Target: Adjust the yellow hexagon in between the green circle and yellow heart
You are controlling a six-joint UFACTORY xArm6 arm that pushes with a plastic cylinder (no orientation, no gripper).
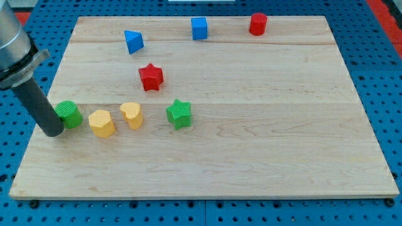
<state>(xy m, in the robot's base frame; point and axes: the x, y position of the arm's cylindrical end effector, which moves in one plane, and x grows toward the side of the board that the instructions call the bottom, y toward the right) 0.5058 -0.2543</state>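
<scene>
Standing at the counter point(207, 157), you see the rod come down from the view's upper left, its tip point(53, 134) planted at the far left edge of the board, just at nine o'clock of the green circle point(69, 114) and looking as if it touches it, though the dark shaft hides the contact. There is no claw on this arm, so nothing is clenched or released; it only pushes.

From the tip, the yellow hexagon point(102, 123) lies at three o'clock, with the green circle between the two. The hexagon already sits between the green circle and the yellow heart point(132, 115), close to the heart and a little lower toward the view's bottom than the line joining its neighbours. So the move, as I judge it, turns on reaching the hexagon's six o'clock side and nudging it toward twelve.

Open board lies below the row, giving the tip room to swing under the circle. The left edge is tight beside the tip. A green star point(179, 113) stands at three o'clock of the heart, a red star point(151, 77) above the row; a blue triangle point(134, 41), blue cube point(199, 28) and red cylinder point(257, 24) are well apart along the top.
</scene>
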